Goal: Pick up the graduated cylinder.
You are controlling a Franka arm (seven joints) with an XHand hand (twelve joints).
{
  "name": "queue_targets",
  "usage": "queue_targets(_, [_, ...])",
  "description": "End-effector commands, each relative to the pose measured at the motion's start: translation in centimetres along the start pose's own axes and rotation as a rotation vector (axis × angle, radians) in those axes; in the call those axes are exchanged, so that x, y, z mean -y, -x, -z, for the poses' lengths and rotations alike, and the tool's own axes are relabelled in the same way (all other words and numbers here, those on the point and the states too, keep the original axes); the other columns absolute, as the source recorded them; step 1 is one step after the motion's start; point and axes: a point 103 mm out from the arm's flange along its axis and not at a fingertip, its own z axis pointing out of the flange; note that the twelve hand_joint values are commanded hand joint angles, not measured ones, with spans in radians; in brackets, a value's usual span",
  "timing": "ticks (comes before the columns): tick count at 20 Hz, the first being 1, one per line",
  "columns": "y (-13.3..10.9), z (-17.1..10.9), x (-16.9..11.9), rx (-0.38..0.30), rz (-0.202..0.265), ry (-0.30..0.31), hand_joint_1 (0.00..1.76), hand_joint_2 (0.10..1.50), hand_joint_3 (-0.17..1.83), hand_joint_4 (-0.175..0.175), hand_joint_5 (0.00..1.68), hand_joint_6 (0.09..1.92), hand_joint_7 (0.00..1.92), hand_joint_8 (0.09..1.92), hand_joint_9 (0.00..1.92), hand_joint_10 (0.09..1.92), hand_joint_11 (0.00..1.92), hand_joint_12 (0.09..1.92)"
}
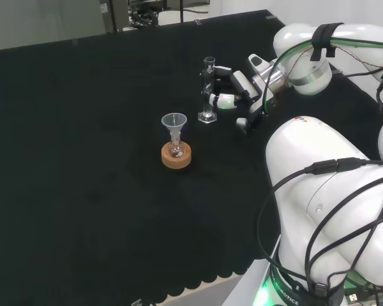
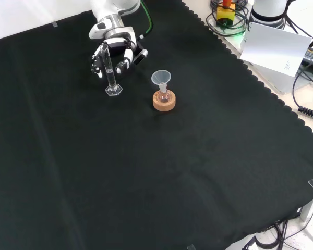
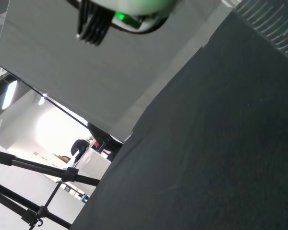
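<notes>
Cylinder [image 2: 111, 75], clear and slim on a hexagonal foot, stands upright on your black-cloth table [image 2: 146, 172]; the hand's [image 2: 115, 52] fingers [image 2: 126, 61] curl around it, left of the funnel [image 2: 160, 78].

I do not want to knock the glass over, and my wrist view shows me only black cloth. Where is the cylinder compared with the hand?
Observer: In the front view the cylinder stands upright, with the fingers and thumb of the hand curled around it.
Operator: Is it lifted already?
Observer: It seems not. In the head view its base still looks to rest on the cloth.
Operator: Is anything else near?
Observer: A funnel sits in a small flask on a cork ring, to the right in the front view and apart from the hand.
</notes>
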Motion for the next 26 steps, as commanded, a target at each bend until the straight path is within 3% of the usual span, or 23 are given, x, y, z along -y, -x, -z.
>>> queue_targets(1, [-0.22,-0.23,0.11,-0.002,0.001,0.005,1.02,0.72,0.61,0.006,0.64,0.58,0.74,0.60,1.04,0.33,0.83,1.07])
queue_targets(6, [-0.02,-0.26,0.14,-0.008,-0.001,0.006,1.01,0.73,0.60,0.005,0.63,0.61,0.84,0.57,1.09,0.29,0.87,1.06])
queue_targets(18, [-0.32,-0.07,-0.22,-0.003,0.007,0.001,1.01,0.74,0.60,0.010,0.66,0.62,0.86,0.56,1.11,0.27,0.89,1.05])
queue_targets(26, [-0.37,0.04,-0.43,0.016,0.003,0.000,0.99,0.76,0.59,0.031,0.80,0.59,0.89,0.54,1.15,0.23,0.91,1.04])
